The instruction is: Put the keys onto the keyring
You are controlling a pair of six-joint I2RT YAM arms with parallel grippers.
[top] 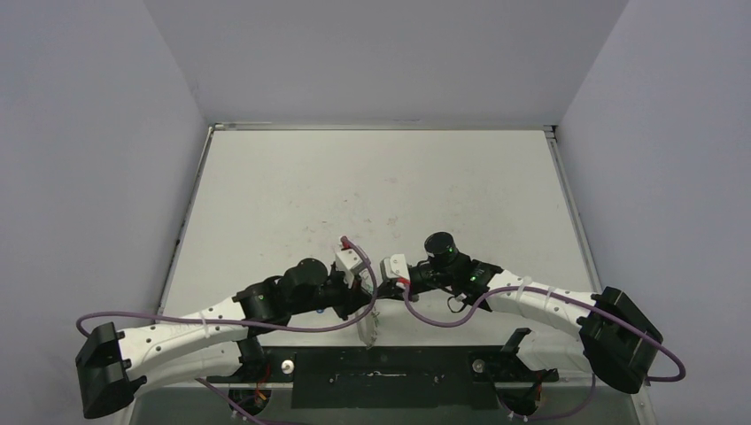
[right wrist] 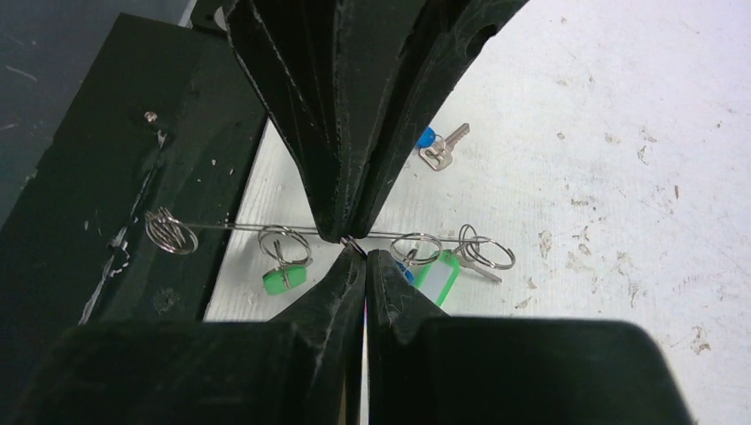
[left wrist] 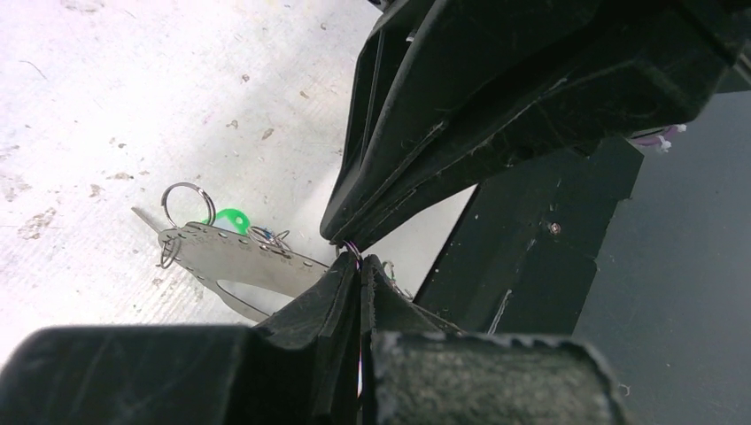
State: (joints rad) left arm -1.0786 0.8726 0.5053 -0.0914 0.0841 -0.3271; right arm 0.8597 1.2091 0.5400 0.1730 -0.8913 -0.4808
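A white table (top: 381, 177), scuffed and speckled with small dark marks, fills the scene. A black plate (top: 381, 376) runs along the table's near edge. One small silver blue-headed key (right wrist: 440, 144) lies flat on the white surface, apart from the plate.

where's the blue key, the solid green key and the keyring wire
blue key (right wrist: 428, 138): right wrist view, blue head
green key (right wrist: 285, 280): right wrist view, green head
keyring (right wrist: 235, 227): right wrist view, thin wire
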